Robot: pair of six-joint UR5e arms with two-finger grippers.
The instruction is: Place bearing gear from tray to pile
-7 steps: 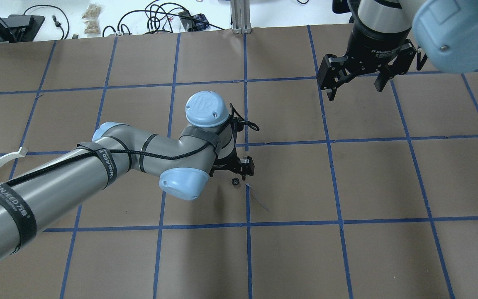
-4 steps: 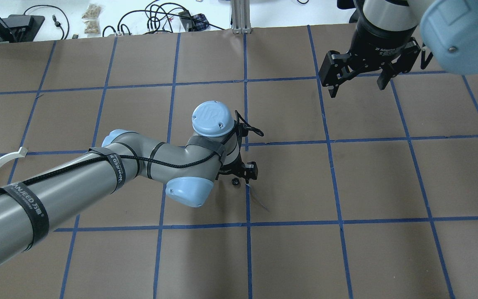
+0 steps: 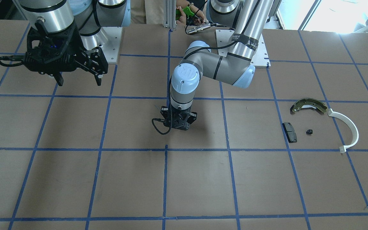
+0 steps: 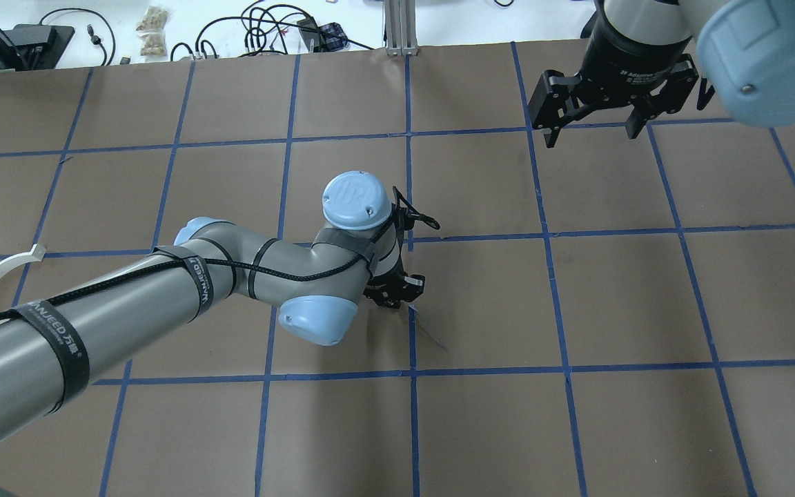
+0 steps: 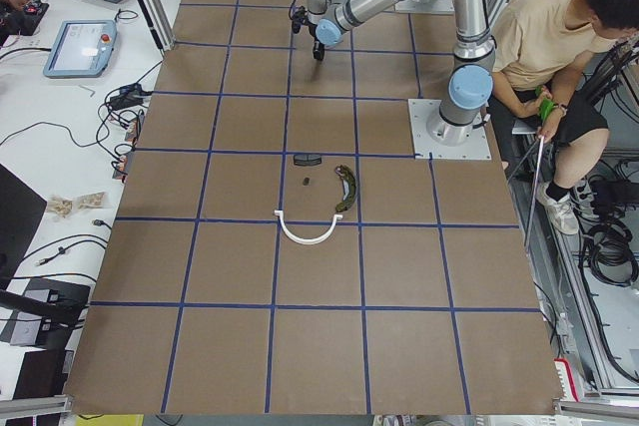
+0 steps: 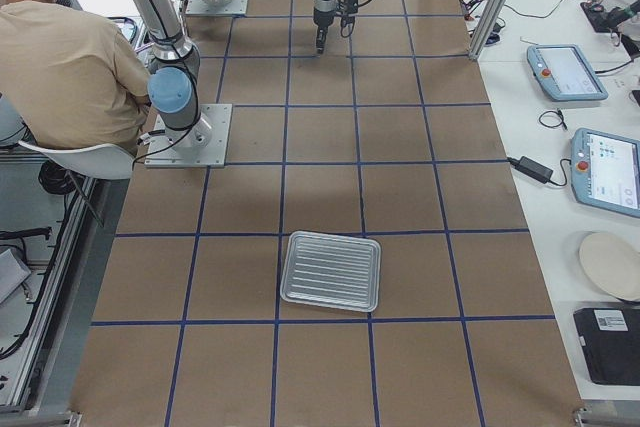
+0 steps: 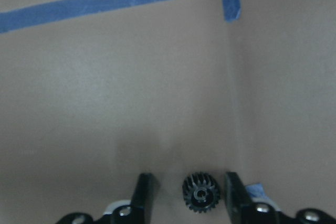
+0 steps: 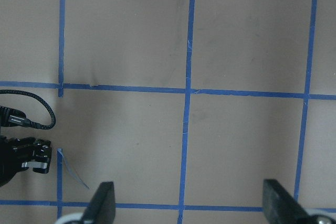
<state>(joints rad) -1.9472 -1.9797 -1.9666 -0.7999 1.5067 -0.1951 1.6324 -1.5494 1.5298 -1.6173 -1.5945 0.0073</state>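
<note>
Black bearing gear lies flat on the bench, btw tray and pile; left claw is low around it, jaws a bit wider than gear, holding nothing, ready to close. Right claw wide open, empty, raised aside

Brown paper-covered table with blue tape grid; one loose tape end peels up near the centre. Person in beige shirt sits at the table's edge. White side bench holds two tablets, power adapter, pale round plate. Cables lie beyond the far edge.
</note>
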